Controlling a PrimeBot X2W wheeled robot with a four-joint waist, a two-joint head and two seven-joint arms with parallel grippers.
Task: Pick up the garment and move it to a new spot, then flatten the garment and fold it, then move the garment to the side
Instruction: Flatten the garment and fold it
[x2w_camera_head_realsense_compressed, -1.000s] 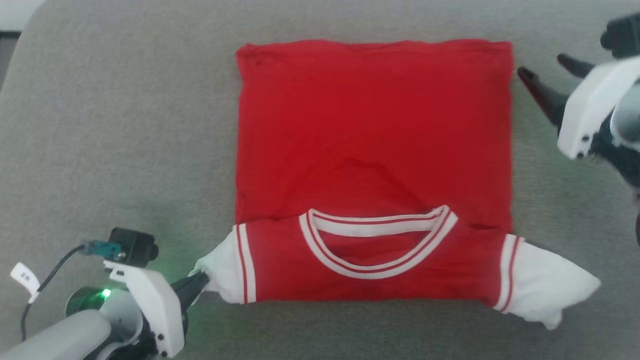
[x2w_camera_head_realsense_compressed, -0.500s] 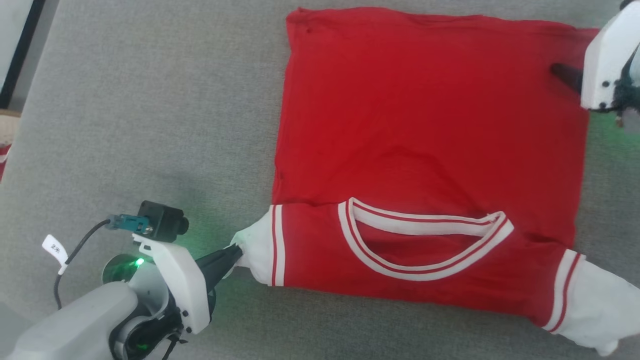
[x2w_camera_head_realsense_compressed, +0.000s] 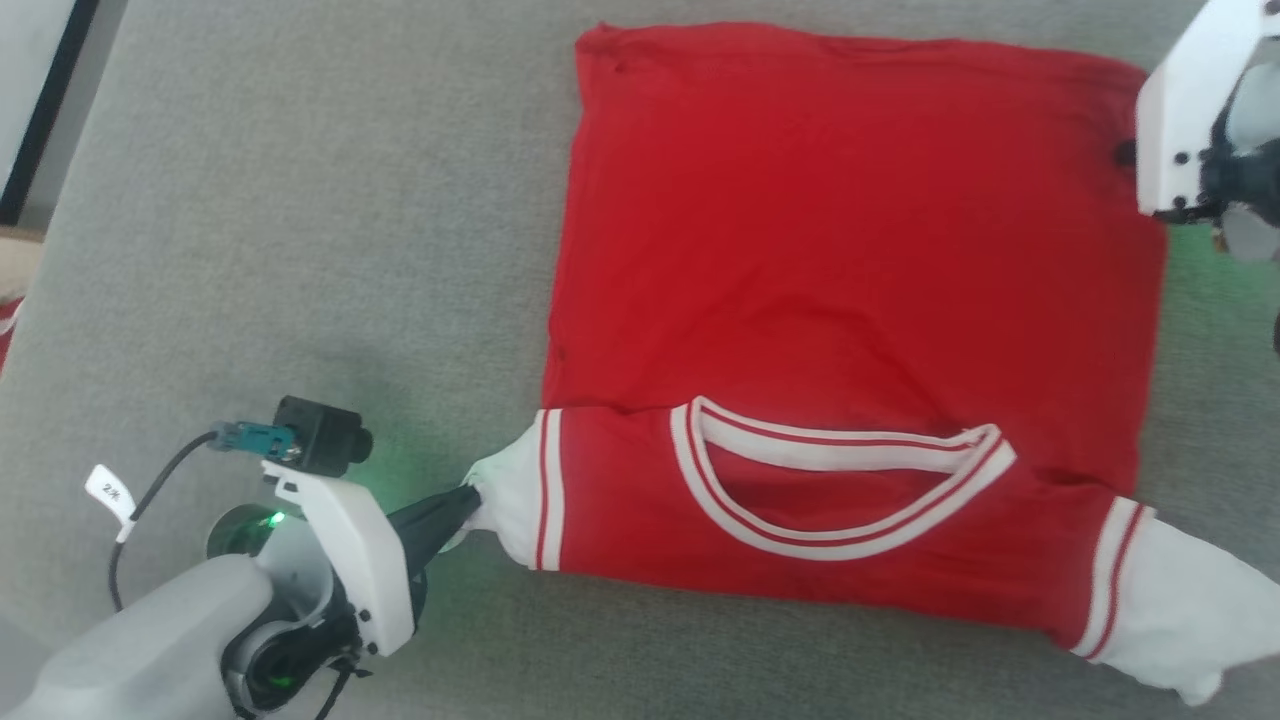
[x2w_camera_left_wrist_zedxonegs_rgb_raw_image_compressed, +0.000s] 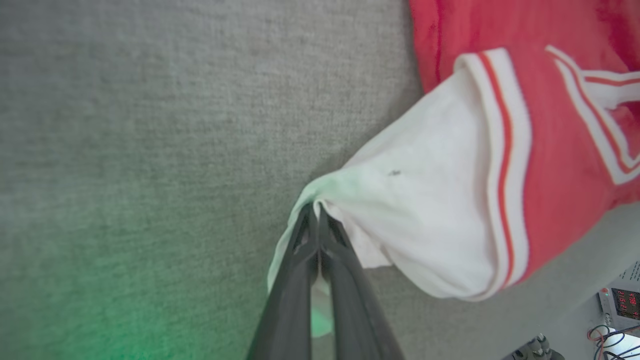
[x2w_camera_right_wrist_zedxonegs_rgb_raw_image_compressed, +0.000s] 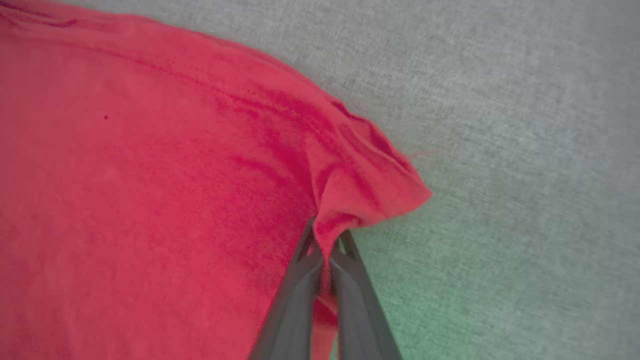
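Note:
The garment (x2w_camera_head_realsense_compressed: 850, 270), a red shirt with white sleeves and a striped collar, lies folded on the grey surface, collar toward the near edge. At the lower left my left gripper (x2w_camera_head_realsense_compressed: 468, 497) is shut on the tip of the white sleeve (x2w_camera_left_wrist_zedxonegs_rgb_raw_image_compressed: 425, 210), pinched at the fingertips of the left gripper (x2w_camera_left_wrist_zedxonegs_rgb_raw_image_compressed: 316, 207). My right gripper (x2w_camera_head_realsense_compressed: 1128, 152) sits at the far right corner of the garment, mostly hidden behind its white housing. In the right wrist view the right gripper (x2w_camera_right_wrist_zedxonegs_rgb_raw_image_compressed: 326, 239) is shut on a pinch of the red hem corner (x2w_camera_right_wrist_zedxonegs_rgb_raw_image_compressed: 370, 185).
Grey fabric surface (x2w_camera_head_realsense_compressed: 300, 220) runs all around the garment. A dark edge with a pale floor strip (x2w_camera_head_realsense_compressed: 40, 90) borders the far left. The other white sleeve (x2w_camera_head_realsense_compressed: 1190, 620) sticks out at the lower right. Electronics (x2w_camera_left_wrist_zedxonegs_rgb_raw_image_compressed: 620, 305) show beyond the surface's edge.
My right gripper came in from the right and closed on the far right corner of the garment. The head camera shifted, so the whole picture moved. The left gripper kept hold of the sleeve.

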